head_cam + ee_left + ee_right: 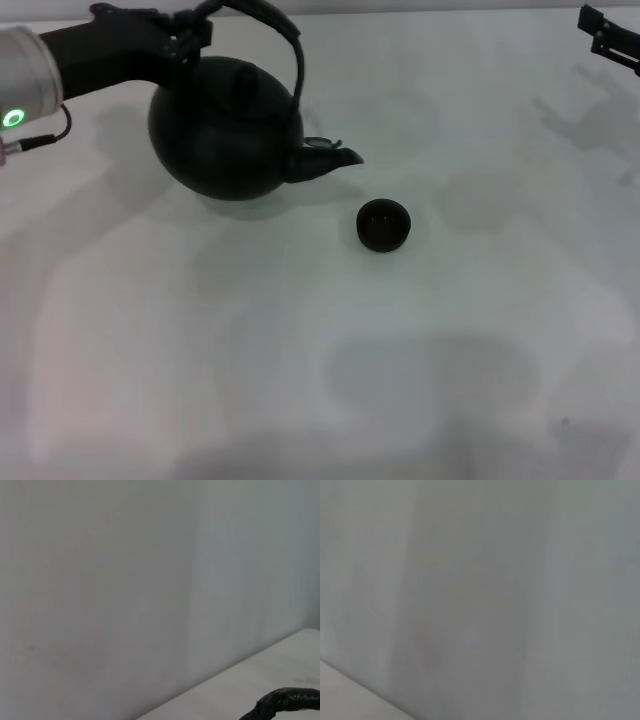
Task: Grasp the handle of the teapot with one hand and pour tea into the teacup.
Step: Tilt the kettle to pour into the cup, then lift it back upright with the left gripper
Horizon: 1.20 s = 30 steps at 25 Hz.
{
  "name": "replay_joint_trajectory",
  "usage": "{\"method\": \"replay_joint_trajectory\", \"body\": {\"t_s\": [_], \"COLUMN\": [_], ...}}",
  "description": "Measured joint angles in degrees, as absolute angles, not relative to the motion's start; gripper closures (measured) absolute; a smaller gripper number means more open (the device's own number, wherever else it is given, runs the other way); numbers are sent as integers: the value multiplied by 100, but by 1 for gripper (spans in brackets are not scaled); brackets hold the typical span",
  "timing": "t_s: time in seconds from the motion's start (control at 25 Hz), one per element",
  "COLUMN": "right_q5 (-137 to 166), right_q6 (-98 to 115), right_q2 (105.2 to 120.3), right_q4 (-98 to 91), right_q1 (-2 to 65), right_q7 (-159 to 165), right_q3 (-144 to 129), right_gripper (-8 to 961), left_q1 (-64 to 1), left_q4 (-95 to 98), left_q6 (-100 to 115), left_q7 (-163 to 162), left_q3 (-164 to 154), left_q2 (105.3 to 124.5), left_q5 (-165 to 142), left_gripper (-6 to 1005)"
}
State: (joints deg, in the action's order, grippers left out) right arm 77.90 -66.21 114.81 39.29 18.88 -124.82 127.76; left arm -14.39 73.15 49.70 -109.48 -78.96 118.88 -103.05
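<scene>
Nearest lay the teacup [383,224], contents unclear, beside the teapot [225,135]; left end effector [190,35] clamped its handle [278,30]; right end effector [610,40] cut off, state untellable.

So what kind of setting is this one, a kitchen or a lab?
Most likely a lab test bench, not a kitchen: a bare white table, a plain pale wall, and only a black teapot and small teacup laid out, with the left gripper at the handle.
</scene>
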Motion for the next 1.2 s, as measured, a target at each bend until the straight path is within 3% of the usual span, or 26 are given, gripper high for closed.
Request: {"method": "replay_joint_trajectory", "body": {"t_s": [0.64, 1.2], "right_q5": [7418, 7321], "right_q6": [-6738, -6738], "right_q2": [11478, 11478], "right_q4": [3925, 3901], "right_q1": [1779, 1784], "right_q7": [-12632, -12709], "right_q3": [12788, 12826], "right_gripper": [108, 109], "left_q1": [-1492, -1781], "left_q4": [9222, 9830], "left_q6": [5026, 5517], "left_q7": [-13794, -14567], "left_q3": [-9039, -9622], "left_q2": [11898, 11906], "left_q5": [-14009, -15151], "left_gripper": [838, 847]}}
